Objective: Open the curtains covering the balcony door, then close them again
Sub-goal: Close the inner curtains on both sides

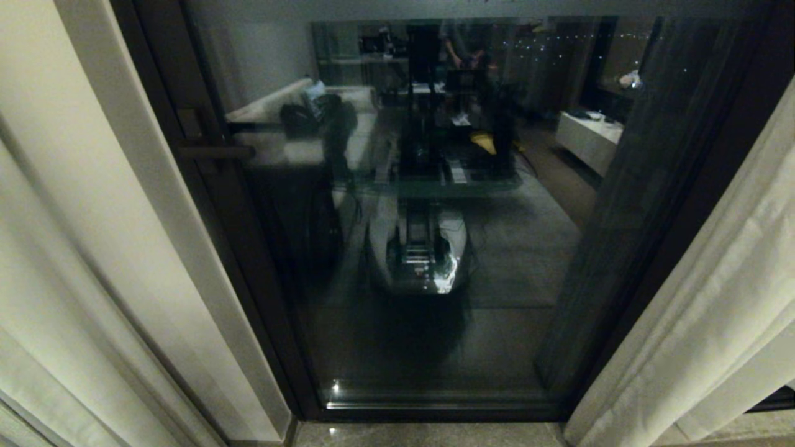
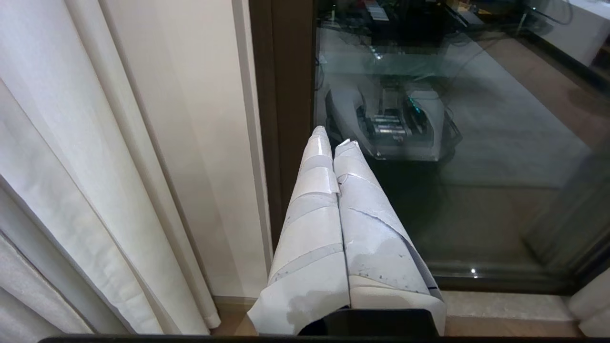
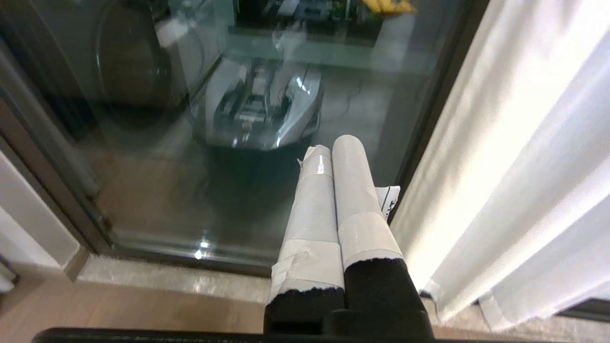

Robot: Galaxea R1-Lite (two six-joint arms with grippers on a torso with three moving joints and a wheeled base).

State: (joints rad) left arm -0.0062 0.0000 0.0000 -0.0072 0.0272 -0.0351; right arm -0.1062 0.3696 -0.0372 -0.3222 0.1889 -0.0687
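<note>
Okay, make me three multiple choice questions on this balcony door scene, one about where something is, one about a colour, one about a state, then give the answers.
1. Where do the curtains hang?
A. Across the glass
B. Drawn to both sides of the balcony door
C. In a heap on the floor

2. What colour is the door frame?
A. White
B. Dark brown
C. Red

3. How are the right gripper fingers?
A. Shut, holding nothing
B. Wide open
C. Clamped on fabric

Answers: 1 B, the glass shows bare between the drapes. 2 B, the frame is dark against pale fabric. 3 A, the fingers meet, apart from the curtain.
</note>
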